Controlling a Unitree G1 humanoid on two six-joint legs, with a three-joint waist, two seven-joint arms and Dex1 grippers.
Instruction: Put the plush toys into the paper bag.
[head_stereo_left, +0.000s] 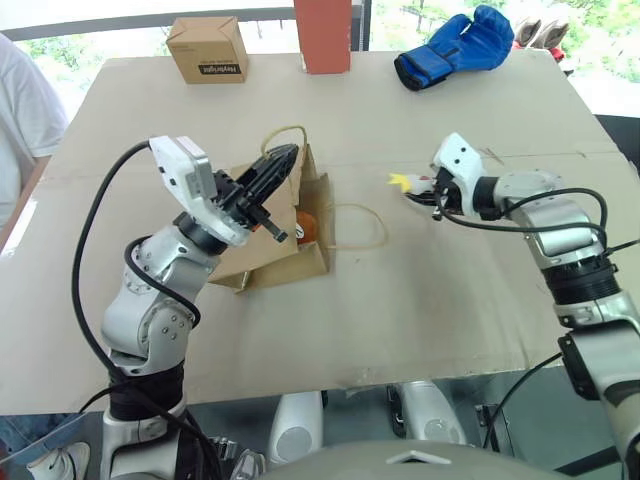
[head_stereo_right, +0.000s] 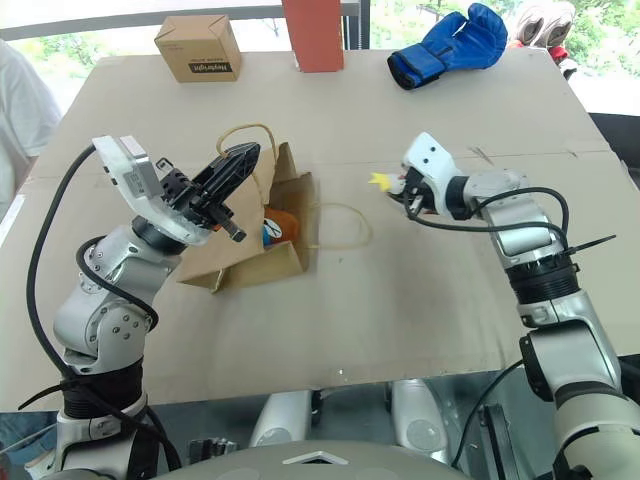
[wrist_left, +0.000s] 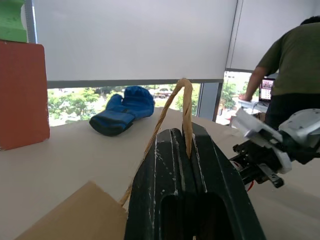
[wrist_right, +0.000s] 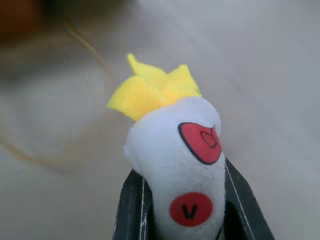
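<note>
While clamped: white toy (wrist_right: 175, 170), right tool (wrist_right: 182, 210)

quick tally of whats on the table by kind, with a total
plush toys: 2 (orange bear inside the bag, white plush clamped in the right tool)
paper bag: 1, one handle pinched in the left tool
cardboard box: 1
boxing glove: 1
red block: 1
total: 6
</note>
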